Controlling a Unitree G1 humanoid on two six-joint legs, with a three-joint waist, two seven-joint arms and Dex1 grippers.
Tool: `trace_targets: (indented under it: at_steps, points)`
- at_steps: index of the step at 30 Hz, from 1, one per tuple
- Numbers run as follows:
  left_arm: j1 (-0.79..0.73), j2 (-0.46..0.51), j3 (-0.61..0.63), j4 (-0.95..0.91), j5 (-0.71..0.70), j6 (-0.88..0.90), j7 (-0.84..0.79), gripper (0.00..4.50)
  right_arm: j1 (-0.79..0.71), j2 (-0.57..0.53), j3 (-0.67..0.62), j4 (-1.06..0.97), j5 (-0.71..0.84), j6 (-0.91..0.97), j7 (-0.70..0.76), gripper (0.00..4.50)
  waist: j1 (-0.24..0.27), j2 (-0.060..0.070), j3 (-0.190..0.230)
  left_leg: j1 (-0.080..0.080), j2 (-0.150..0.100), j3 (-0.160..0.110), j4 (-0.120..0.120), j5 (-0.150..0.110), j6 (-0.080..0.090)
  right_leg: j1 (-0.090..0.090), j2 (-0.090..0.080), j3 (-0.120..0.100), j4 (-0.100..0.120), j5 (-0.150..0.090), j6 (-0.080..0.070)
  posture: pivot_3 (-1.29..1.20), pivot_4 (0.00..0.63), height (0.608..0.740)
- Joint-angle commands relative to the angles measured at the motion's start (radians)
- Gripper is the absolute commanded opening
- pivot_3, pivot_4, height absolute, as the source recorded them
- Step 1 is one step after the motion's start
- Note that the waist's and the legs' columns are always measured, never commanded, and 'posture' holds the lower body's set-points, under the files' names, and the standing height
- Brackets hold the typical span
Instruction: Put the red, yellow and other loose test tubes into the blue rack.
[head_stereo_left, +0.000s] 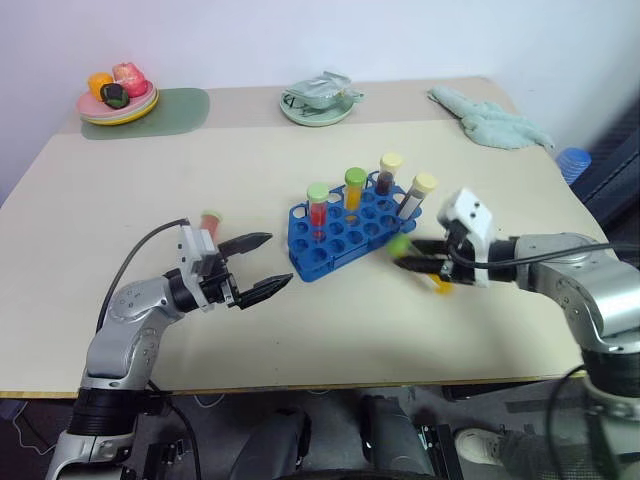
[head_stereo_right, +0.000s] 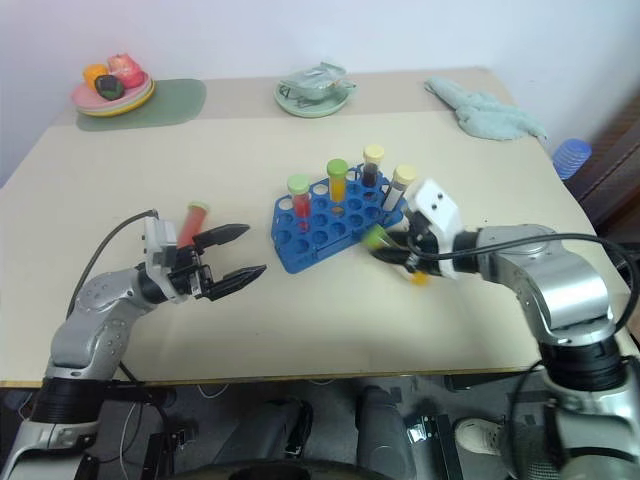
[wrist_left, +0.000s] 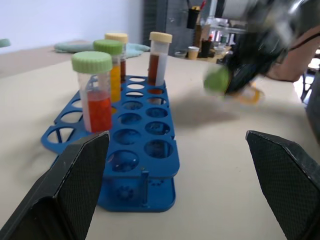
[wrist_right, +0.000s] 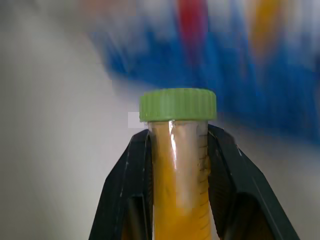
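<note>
Near the table's middle: blue rack (head_stereo_left: 345, 228) stands angled, long side running toward the far right corner.
Done so far: four capped tubes stand upright in the rack — red liquid under a pale green cap (head_stereo_left: 318, 208), yellow-orange under a green cap (head_stereo_left: 354, 188), dark brown under a cream cap (head_stereo_left: 388, 175), and a white-labelled one with a cream cap (head_stereo_left: 415, 196).
In hand: right gripper (head_stereo_left: 420, 262) pinches a yellow tube (wrist_right: 179, 165) with a green cap, fingers (wrist_right: 131, 190) pressed on both sides of the barrel just under the cap; the tube hangs off the table, just beside the rack's right end.
Still loose: one pinkish-red tube (head_stereo_right: 194, 220) lies on its side toward the table's left edge, behind the left gripper.
Left gripper: left gripper (head_stereo_left: 258, 268) spread wide and empty, hovering over the table left of the rack, tips aimed at it.
Judged progress: well past halfway; the held tube needs a hole, then the lying tube remains.
Rack material: bright blue moulded plastic, rigid, top plate a grid of round holes, many vacant, with a lower plate below.
Tubes: clear smooth plastic cylinders, ribbed screw caps, graduation marks on the held one.
Table: pale matte beige top.
Far edge: plate of toy food (head_stereo_left: 118, 95) on a green mat, a small dish (head_stereo_left: 318, 100), a crumpled pale green cloth (head_stereo_left: 490, 120).
</note>
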Motion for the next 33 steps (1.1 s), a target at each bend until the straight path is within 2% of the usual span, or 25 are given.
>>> trace_targets:
  at_steps: [1,6,12,16,33]
  points:
    - [-0.038,0.006,0.007,0.011,-0.011,0.006,-0.015,4.5,-0.038,0.124,-0.024,0.012,-0.019,-0.181,-0.121,0.79,0.001,0.0,0.0,0.0,0.0,0.0,0.0,0.0,0.0,0.0,0.0,0.0,0.0,0.0,0.0,0.0,0.15,0.74]
    - [-0.066,0.01,0.007,0.019,-0.017,0.028,-0.025,4.5,-0.102,0.33,0.009,0.211,-0.125,-0.487,-0.266,0.79,-0.002,0.0,0.0,0.0,0.0,0.0,0.0,0.0,0.0,-0.001,0.002,0.0,0.0,0.0,0.0,0.0,0.15,0.74]
    - [-0.062,0.019,0.019,-0.001,-0.02,0.049,-0.023,4.5,-0.151,0.44,0.012,0.456,-0.215,-0.793,-0.345,0.79,-0.013,0.0,0.0,0.0,0.0,0.0,0.0,0.0,0.0,-0.002,0.003,0.0,0.0,0.0,0.0,0.0,0.15,0.74]
    - [-0.026,0.039,0.042,-0.048,-0.026,0.066,-0.001,4.5,-0.152,0.494,-0.003,0.612,-0.214,-0.964,-0.355,0.79,-0.031,0.0,0.0,0.0,0.0,0.0,-0.001,0.001,-0.001,-0.002,0.003,0.0,0.001,0.0,0.0,0.0,0.15,0.74]
    - [0.014,0.079,0.082,-0.14,-0.056,0.121,0.059,4.5,-0.165,0.537,-0.027,0.944,-0.199,-1.271,-0.326,0.79,-0.032,0.001,0.0,0.001,0.0,0.0,-0.001,0.001,-0.002,-0.003,0.004,0.001,0.004,0.001,-0.001,0.0,0.15,0.74]
